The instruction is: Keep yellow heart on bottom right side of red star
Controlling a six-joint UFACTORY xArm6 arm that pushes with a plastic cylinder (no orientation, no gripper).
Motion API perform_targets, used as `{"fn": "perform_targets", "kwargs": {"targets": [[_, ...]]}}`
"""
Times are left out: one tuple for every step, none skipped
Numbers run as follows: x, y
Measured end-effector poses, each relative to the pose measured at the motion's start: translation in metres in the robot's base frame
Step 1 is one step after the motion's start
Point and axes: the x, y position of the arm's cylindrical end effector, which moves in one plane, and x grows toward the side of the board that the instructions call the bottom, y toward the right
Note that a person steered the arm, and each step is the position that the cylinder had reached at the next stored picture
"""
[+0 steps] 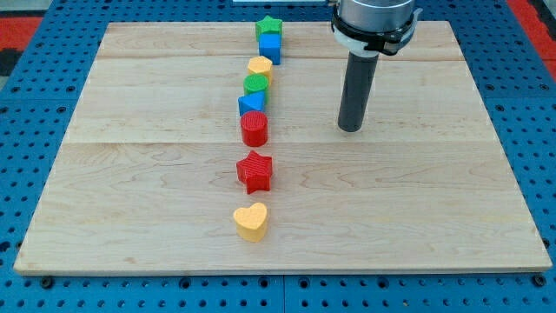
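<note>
The yellow heart (251, 222) lies near the view's bottom, just below the red star (254, 170) and a little to its left. My tip (350, 128) rests on the board well to the right of and above both, about level with the red cylinder (254, 129). It touches no block.
A column of blocks runs up from the red cylinder: blue triangle (251, 104), green cylinder (256, 85), yellow block (260, 68), blue cube (270, 47), green star (269, 27). The wooden board (434, 191) sits on a blue pegboard.
</note>
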Motion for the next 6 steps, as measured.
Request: {"fn": "perform_targets", "kwargs": {"targets": [[-0.001, 0.000], [0.001, 0.000], [0.021, 0.013], [0.025, 0.013], [0.029, 0.010], [0.026, 0.007]]}}
